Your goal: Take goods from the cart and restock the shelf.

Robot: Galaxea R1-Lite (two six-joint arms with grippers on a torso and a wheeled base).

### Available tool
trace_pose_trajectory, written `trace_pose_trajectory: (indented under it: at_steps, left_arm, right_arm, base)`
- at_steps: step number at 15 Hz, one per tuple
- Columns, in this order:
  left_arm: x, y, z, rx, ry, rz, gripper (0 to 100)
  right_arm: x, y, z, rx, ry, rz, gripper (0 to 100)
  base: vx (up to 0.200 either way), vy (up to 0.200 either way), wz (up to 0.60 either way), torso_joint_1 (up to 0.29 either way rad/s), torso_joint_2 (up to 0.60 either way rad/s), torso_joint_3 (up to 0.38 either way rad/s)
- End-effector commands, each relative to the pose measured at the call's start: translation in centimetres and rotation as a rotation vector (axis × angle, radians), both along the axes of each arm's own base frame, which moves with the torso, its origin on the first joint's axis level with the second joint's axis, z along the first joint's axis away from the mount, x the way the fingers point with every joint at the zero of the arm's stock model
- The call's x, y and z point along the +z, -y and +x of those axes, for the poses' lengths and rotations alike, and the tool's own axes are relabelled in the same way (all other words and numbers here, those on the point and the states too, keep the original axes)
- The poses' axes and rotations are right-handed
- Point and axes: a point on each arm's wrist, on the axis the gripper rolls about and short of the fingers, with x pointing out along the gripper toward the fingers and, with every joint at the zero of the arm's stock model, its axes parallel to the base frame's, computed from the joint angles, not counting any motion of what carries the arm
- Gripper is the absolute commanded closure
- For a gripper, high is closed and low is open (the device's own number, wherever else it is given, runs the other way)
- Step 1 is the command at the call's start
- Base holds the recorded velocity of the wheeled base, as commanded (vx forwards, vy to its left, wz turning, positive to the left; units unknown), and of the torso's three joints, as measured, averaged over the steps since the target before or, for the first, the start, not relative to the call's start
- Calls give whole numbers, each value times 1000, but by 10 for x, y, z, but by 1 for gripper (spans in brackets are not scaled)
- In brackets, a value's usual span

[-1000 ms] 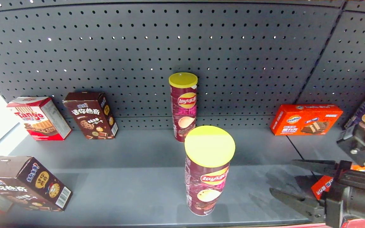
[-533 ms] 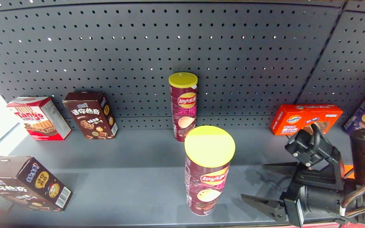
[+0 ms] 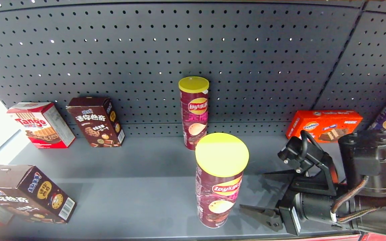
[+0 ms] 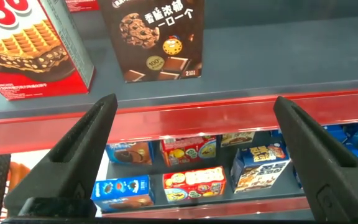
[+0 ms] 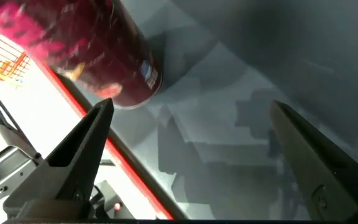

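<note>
Well, in the head view we see the grey shelf (image 3: 139,174) with two tall chip cans on it. The near can (image 3: 220,180) stands upright close to the front edge. The far can (image 3: 194,112) stands upright behind it, against the back wall. We think they stand in a line so the row fills from back to front. Our right gripper (image 3: 252,190) sits low over the shelf, just to the right of the near can. Its two fingers are spread wide and hold nothing. The near finger points at the foot of the can, but we cannot tell if it touches. The can stands by itself, so we judge it is already put away. An orange box (image 3: 323,125) lies far to the right. A brown cookie box (image 3: 95,121) and a red wafer box (image 3: 40,124) stand far to the left.

In the left wrist view, our left gripper (image 4: 194,102) is spread wide too, with nothing in it. It hangs in front of the red shelf edge (image 4: 197,121) and faces the cookie box and the wafer box. Some small boxes (image 4: 191,183) sit on a lower shelf.

In the right wrist view, the foot of the near can sits just beside one spread finger, near the front edge. The can is tall and thin, so a bump could tip it. We think the hand should move toward it gently.
</note>
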Motion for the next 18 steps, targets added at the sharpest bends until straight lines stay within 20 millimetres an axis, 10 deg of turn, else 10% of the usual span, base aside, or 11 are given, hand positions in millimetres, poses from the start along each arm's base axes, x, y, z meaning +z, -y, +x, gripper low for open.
trace_pose_trajectory:
  at_steps: [1,18]
  left_arm:
    - [0,0,0,1,-2,-1,0]
    - [0,0,0,0,-2,-1,0]
  right_arm:
    - [-2,-5,5,3,-8,-8,0]
    - [-2,-16,18,-3,-3,-4,0]
  base:
    - [0,0,0,0,0,0]
    - [0,0,0,0,0,0]
